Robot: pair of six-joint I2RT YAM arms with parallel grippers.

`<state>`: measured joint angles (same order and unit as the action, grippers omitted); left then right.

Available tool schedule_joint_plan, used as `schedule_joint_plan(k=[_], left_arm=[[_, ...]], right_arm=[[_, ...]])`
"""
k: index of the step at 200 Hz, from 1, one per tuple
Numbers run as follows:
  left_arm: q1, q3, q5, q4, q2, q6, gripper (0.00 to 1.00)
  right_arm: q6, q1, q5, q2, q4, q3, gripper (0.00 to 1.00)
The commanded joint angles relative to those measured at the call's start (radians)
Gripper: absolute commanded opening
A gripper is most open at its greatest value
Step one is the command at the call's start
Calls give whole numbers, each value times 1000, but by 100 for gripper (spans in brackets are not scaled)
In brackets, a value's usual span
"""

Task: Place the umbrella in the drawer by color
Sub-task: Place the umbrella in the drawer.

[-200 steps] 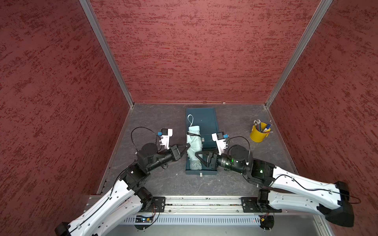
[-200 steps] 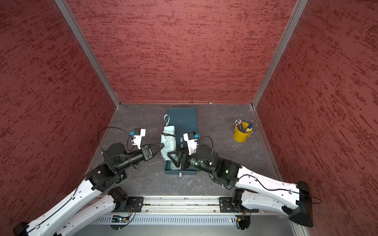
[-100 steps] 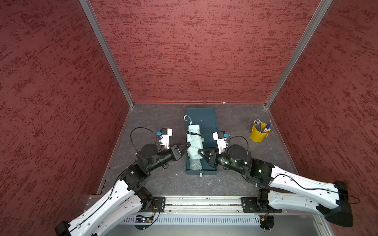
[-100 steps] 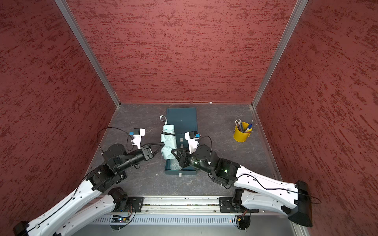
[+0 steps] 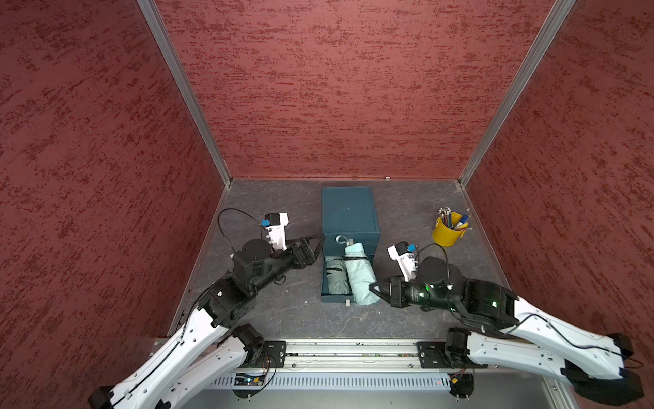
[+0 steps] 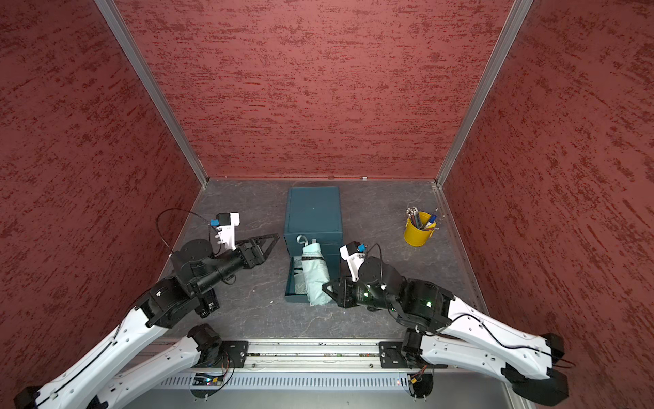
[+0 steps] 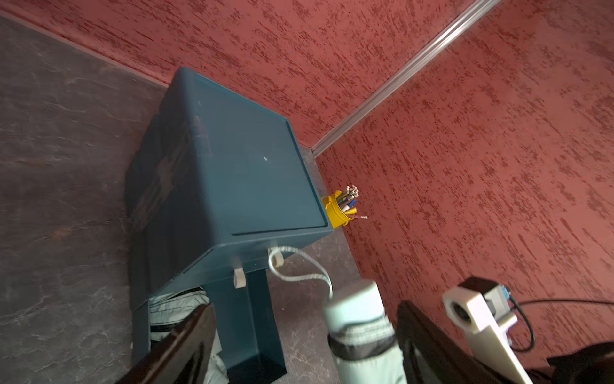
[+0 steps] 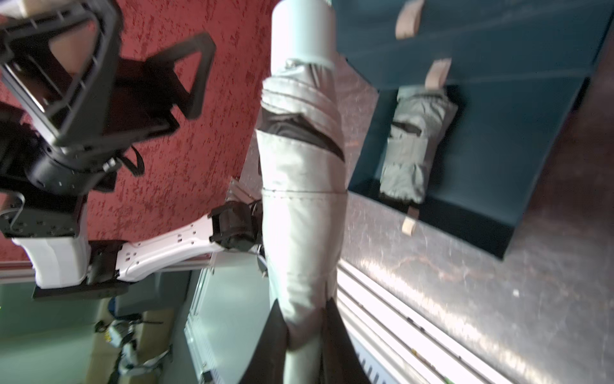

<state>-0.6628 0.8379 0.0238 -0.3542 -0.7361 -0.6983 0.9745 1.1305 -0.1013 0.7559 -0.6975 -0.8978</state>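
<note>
The pale mint folded umbrella (image 5: 359, 274) is a compact, collapsed one. Its soft fabric canopy is gathered into loose pleats and cinched by a black strap (image 8: 299, 129) near the handle end. The handle itself is a smooth, pale cylinder (image 7: 357, 299), and a thin whitish wrist loop (image 7: 299, 266) curls off its top toward the cabinet front.

The right end effector (image 5: 373, 288) is clenched on the umbrella's canopy end, and in the right wrist view the black fingers (image 8: 275, 332) pinch the fabric from both sides. In both top views the umbrella lies lengthwise over the right part of the open bottom drawer (image 5: 332, 301) of the dark teal plastic drawer cabinet (image 5: 348, 212). Its handle points at the cabinet and its gripped end reaches past the drawer's front wall. Whether it touches the drawer rim I cannot tell.

Inside that drawer, on the left side, lies a grey-green folded umbrella (image 5: 334, 279) with its own dark strap.

The left end effector (image 5: 318, 248) is released. Its jaws are spread wide and empty, just beside the cabinet's left side and apart from the mint umbrella.

The cabinet stands on the dark grey marbled counter (image 5: 283, 311). A yellow cup of pens and pencils (image 5: 446, 233) sits well off to its right.
</note>
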Motion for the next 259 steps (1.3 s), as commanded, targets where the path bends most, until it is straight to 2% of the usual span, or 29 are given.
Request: schedule_joint_plan(k=[1,28,50,82,125,160,205,259], left_arm=[[33,44,-3,-63,-78,81,88],[62,63,50,-15,-173,100,86],[68,91,63,-10,-248,124,82],[84,92,85,27,-315,123,83],[132,130,96,3,-405,117,81],[142,124,63,-21,-446,141,80],[146,112,61,-21,-482,151,78],[162,101,55,-29,-485,162,77]], right_arm=[[136,4,-103,-57,-9,62,0],[193,4,-104,-73,39,113,0],[215,2,-82,-15,45,106,0],[233,-19,-55,93,68,84,0],[283,-110,-143,182,167,120,0],[318,-172,-186,198,277,182,0],[339,-220,-240,305,413,232,0],[282,-301,-240,371,413,192,0]])
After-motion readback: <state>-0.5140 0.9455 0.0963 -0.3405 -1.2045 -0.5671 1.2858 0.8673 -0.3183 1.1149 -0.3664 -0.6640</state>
